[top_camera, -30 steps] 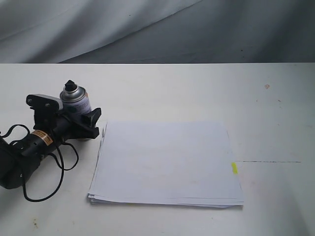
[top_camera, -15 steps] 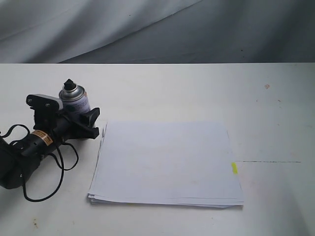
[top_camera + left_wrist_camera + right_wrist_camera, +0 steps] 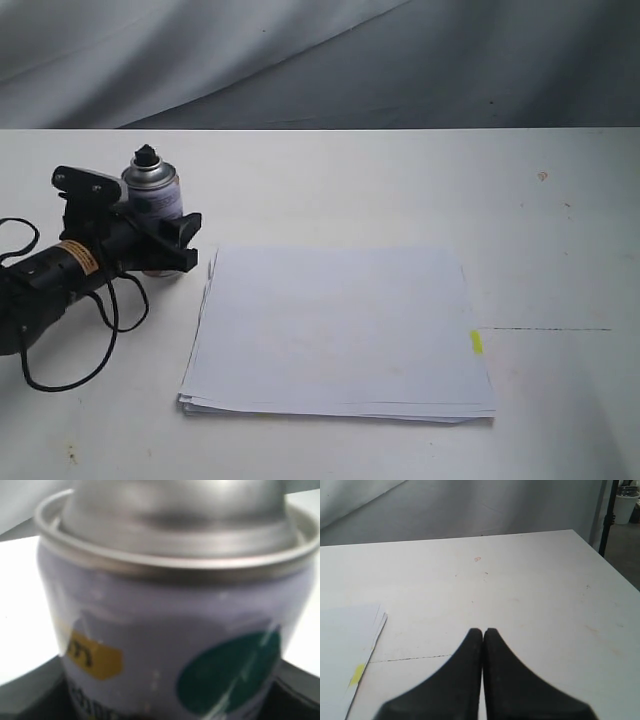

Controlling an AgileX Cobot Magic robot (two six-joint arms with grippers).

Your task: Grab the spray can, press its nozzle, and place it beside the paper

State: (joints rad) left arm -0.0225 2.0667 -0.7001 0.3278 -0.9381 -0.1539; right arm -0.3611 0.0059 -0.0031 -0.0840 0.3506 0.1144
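Lying nearest on the table (image 3: pixel 560 230) is the paper (image 3: pixel 335 330); past its far left corner the left gripper (image 3: pixel 165 238) clamps its jaws low on the spray can (image 3: pixel 153 200). The right gripper (image 3: pixel 483 632) shows jaws pressed together, empty. Pressing the nozzle (image 3: pixel 146 154) could tip it.

**Left arm** (image 3: pixel 45 282): black, with a cylindrical wrist section. An orange-yellow label band (image 3: pixel 76 258) carries dark print too small to read.
**Cables** (image 3: pixel 112 305): thin and black, in loose loops off the wrist.
**Camera bracket** (image 3: pixel 88 190): black block with small pale screws (image 3: pixel 61 180) on its face.
**Left gripper** (image 3: pixel 160 238): black, angular fingers.
**Right gripper** (image 3: pixel 483 631): two matte black fingers, broad at the base and tapering to rounded tips.
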